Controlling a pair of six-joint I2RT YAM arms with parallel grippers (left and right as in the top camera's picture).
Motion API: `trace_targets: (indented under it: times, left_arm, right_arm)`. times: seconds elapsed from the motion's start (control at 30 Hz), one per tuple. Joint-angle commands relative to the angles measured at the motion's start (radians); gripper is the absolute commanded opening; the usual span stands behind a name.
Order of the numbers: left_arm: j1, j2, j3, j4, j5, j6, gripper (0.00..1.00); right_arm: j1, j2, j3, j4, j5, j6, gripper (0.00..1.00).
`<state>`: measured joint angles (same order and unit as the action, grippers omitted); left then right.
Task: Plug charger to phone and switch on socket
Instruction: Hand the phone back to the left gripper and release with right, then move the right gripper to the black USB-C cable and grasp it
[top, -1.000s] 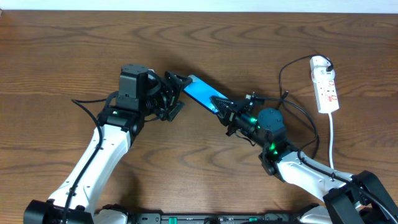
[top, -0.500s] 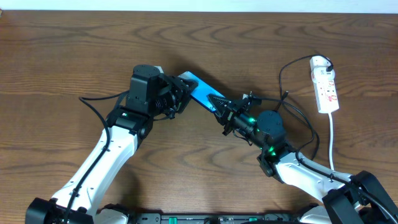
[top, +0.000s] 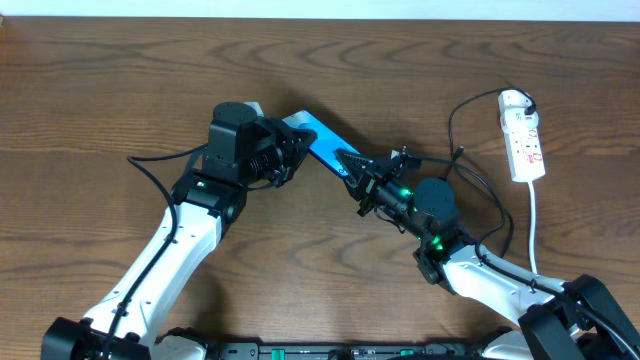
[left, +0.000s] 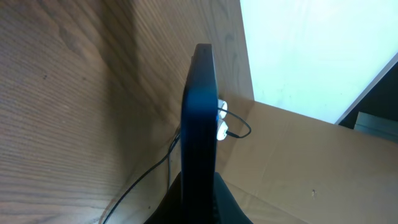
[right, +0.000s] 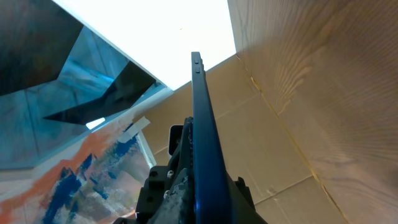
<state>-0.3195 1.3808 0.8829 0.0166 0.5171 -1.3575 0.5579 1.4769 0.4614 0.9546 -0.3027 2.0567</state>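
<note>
Brown wood-grain bench (top: 100, 100) spreads under both my arms, bare but for the gear on its right side; the phone (top: 318, 140) is off it, held up between my two hands near the middle, its blue screen showing from above.

My left hand (top: 290, 152) is clamped on the phone's upper-left end; in its wrist view the phone stands edge-on with a dark finger snug against each face. My right hand (top: 358, 175) is closed on the opposite, lower-right end, and its own camera sees the same thin edge running away from it. The power strip (top: 523, 138) lies well apart at the far right; the charging cable (top: 450, 125) loops from the strip's top end toward my right arm. Its tip I cannot find in any view.

What worries me: two hands locked on one stiff phone; if either arm shifts or turns without the other, I judge the phone will twist in the grip or slide out and drop to the bench. Each hand covers one short end, so the charging port may be blocked; which end carries it I cannot tell. The cable runs close by my right wrist; a careless swing could snag it and drag the strip. The cable looks plugged into the strip, and the strip's switch is too small to read.
</note>
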Motion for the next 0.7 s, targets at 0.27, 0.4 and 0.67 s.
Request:
trace_targets:
  times: [0.27, 0.4, 0.67]
  left_arm:
    - [0.035, 0.0, 0.003, -0.087, -0.058, 0.137, 0.07]
    - [0.127, 0.0, 0.003, -0.267, -0.05, 0.215, 0.07]
    - [0.178, 0.0, 0.003, -0.271, 0.045, 0.322, 0.07]
  right_arm:
    - [0.003, -0.004, 0.015, -0.031, -0.048, -0.3, 0.54]
    - [-0.037, -0.004, 0.015, -0.076, -0.047, -0.584, 0.78]
    - [-0.218, -0.021, 0.015, -0.311, -0.023, -1.09, 0.99]
